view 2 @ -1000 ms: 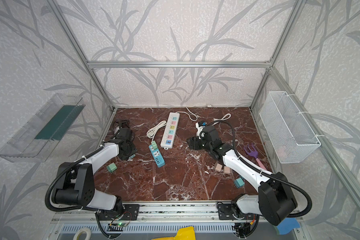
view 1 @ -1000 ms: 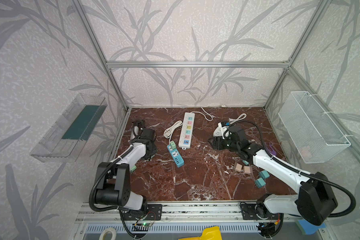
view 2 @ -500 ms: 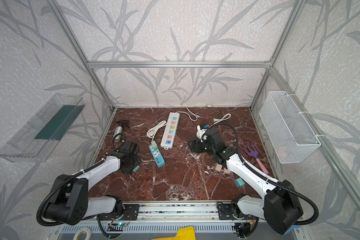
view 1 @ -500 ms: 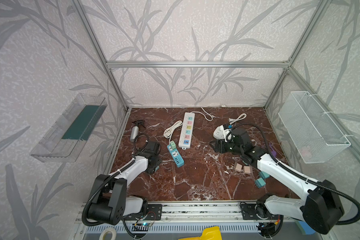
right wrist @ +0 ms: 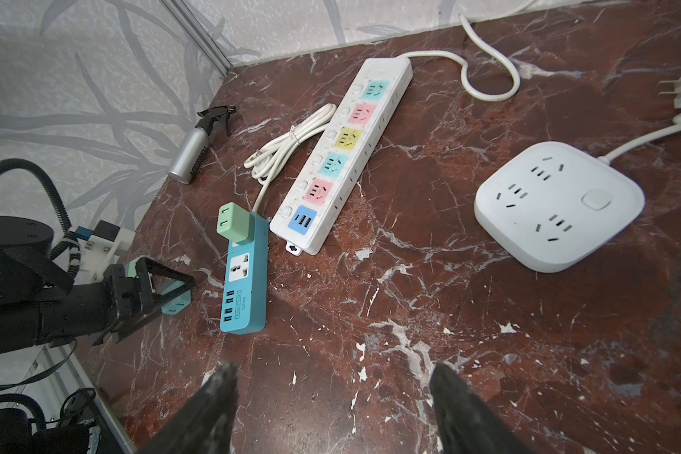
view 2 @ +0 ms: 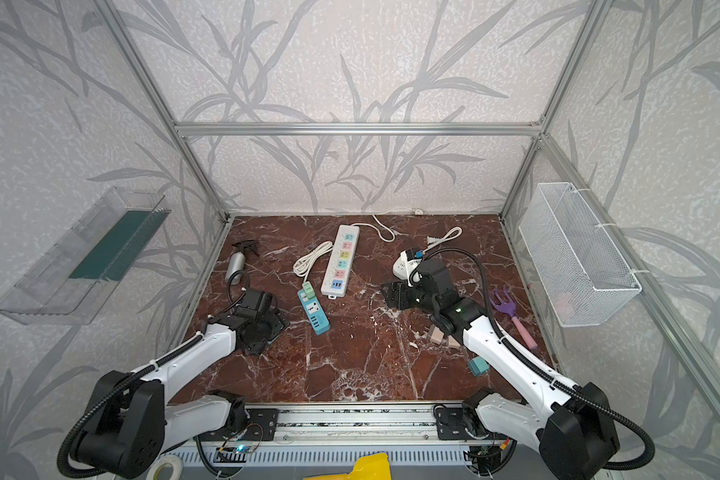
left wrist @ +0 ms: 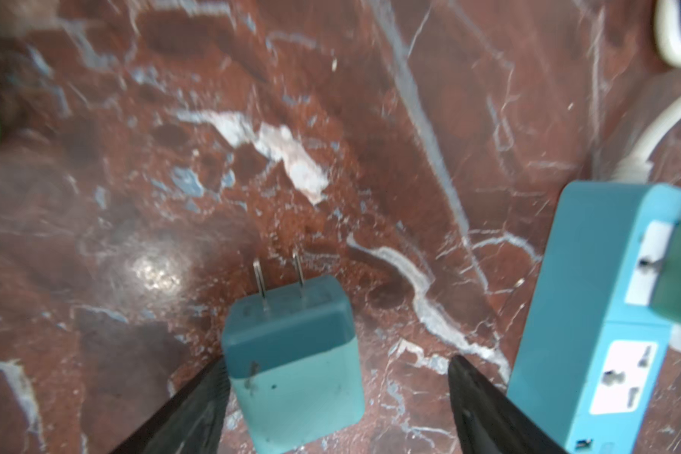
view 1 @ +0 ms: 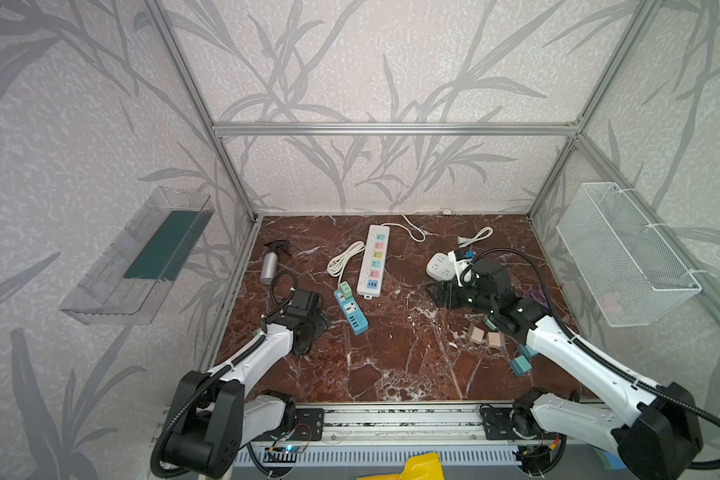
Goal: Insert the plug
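The plug [left wrist: 291, 365], a two-tone teal cube with two metal prongs, lies on the marble floor between the fingers of my left gripper [left wrist: 338, 363]. The jaws stand wide open. One finger [left wrist: 197, 401] is close beside the plug and the far finger is well apart from it. The right wrist view shows the plug [right wrist: 175, 302] under that gripper, just left of the blue power strip [right wrist: 246, 283] [view 1: 351, 311]. A green adapter [right wrist: 230, 223] sits in the strip's far end. My right gripper [right wrist: 333, 369] [view 1: 437, 293] hangs open over bare marble with nothing in it.
A long white power strip [view 1: 374, 259] with coloured sockets lies behind the blue one, next to a coiled cord [view 1: 341, 259]. A square white socket block [right wrist: 558, 204] is by the right gripper. A spray bottle [view 1: 271, 266] lies back left. Loose tan plugs [view 1: 485, 336], teal plugs [view 1: 520, 363] and a purple fork [view 2: 512, 311] lie right.
My left gripper has come forward from beside the spray bottle and opened from shut to wide. It now straddles the plug on the floor. The right gripper has barely shifted.
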`<state>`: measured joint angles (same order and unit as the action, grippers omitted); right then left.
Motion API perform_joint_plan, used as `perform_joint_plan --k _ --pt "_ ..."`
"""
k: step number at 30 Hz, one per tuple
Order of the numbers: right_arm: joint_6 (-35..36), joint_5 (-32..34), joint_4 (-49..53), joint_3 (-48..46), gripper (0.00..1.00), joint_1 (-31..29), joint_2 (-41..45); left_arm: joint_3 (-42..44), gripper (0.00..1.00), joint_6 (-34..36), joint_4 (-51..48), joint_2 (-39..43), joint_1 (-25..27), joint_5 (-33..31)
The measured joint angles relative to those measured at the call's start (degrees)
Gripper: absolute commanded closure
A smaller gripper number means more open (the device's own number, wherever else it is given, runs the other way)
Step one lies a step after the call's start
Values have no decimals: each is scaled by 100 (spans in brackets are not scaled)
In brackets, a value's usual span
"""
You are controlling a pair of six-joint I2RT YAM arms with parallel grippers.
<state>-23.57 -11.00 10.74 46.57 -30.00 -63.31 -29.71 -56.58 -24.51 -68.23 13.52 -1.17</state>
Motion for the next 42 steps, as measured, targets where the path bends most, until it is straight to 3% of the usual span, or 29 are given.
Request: perform_joint_plan --k 3,10,15,19,24,34,42 --pt "2 2 9 0 24 0 118 13 5 20 328 -55 11 192" --pt "2 -107 7 0 23 -2 149 -197 4 210 2026 -907 52 754" --pt "0 -251 7 68 23 0 127 -404 6 254 2682 -1390 96 1071" --pt "-24 -334 -13 96 24 -2 125 -400 7 256 2618 -1287 140 1064" --pt "-48 -446 -26 83 24 -2 133 -428 21 422 2221 -1113 144 824" --pt "-33 -570 236 -249 24 -4 992 -855 14 822 1408 -1353 142 363" --pt "2 -717 579 -238 24 -4 1095 -1517 23 918 809 -2085 122 155"
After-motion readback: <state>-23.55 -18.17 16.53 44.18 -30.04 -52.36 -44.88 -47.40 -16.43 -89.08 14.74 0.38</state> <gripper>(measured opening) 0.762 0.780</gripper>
